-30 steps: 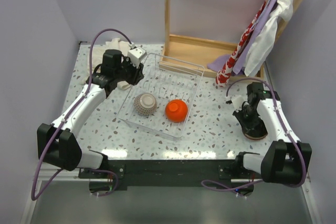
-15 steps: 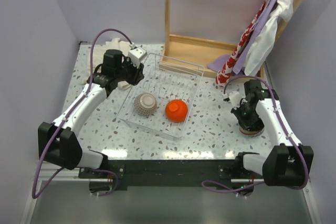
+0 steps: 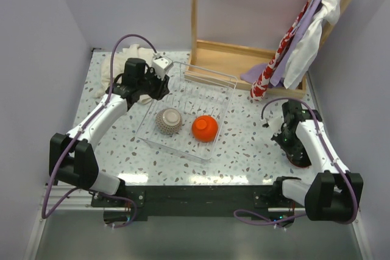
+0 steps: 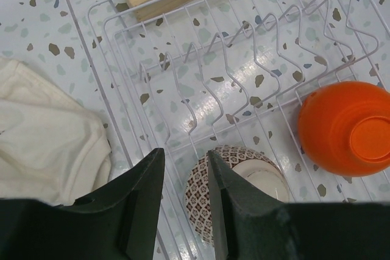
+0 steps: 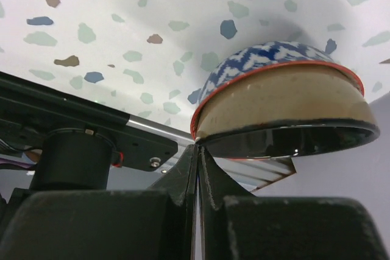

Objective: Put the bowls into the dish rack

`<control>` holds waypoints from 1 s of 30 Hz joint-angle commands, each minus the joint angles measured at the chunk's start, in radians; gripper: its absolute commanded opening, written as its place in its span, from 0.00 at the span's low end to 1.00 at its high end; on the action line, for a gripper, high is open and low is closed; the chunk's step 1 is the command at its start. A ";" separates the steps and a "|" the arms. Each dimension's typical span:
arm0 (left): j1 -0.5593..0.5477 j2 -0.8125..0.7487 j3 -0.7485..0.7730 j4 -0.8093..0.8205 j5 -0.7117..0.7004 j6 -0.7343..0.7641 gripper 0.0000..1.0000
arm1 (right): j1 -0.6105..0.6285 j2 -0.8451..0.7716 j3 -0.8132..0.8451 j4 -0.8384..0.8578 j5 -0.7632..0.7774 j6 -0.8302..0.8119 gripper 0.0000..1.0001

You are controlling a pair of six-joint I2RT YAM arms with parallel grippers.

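**A:** What is most likely to go wrong from here?

**B:** The grip itself. The right hand has only the very edge of the blue-patterned bowl, at the bowl's 7 o'clock in the wrist view. All the bowl's weight hangs off to one side. I judge it could pivot or slip out on the way across and drop onto the worktop.

**A:** How far open is that hand?

**B:** Closed to a hairline; the two fingers read as one seam. Their tips meet the red rim, and the bowl seems clear of the worktop, with shadow behind it. So I take it as pinched, though the view is too tight to show rim between the pads.

**A:** And further out?

**B:** From above, the dish rack lies at about 10 o'clock from that hand, well apart, with bare worktop between. Two bowls sit foot-up inside: the orange bowl, and the grey-speckled bowl at its 9 o'clock. A low approach could catch the rack's near wall or knock the orange bowl, which is nearest that side.

**A:** The other arm?

**B:** The left hand is partly open and holds nothing. It hangs over the rack's 10 o'clock corner, above the grey-speckled bowl. A cream cloth lies just beside the rack there. If both arms came in at once, they could crowd each other.
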 commanded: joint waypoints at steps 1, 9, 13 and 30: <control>0.001 -0.008 0.028 0.053 0.024 -0.026 0.39 | 0.000 -0.015 -0.005 0.011 0.055 0.021 0.00; 0.001 -0.005 0.028 0.058 0.030 -0.030 0.39 | 0.002 -0.019 0.008 0.026 0.092 0.067 0.18; 0.001 -0.002 0.031 0.055 0.036 -0.035 0.39 | 0.002 -0.027 0.019 0.014 0.074 0.096 0.43; -0.039 0.093 0.177 -0.011 0.010 0.003 0.39 | -0.049 0.016 -0.012 0.040 0.038 0.124 0.47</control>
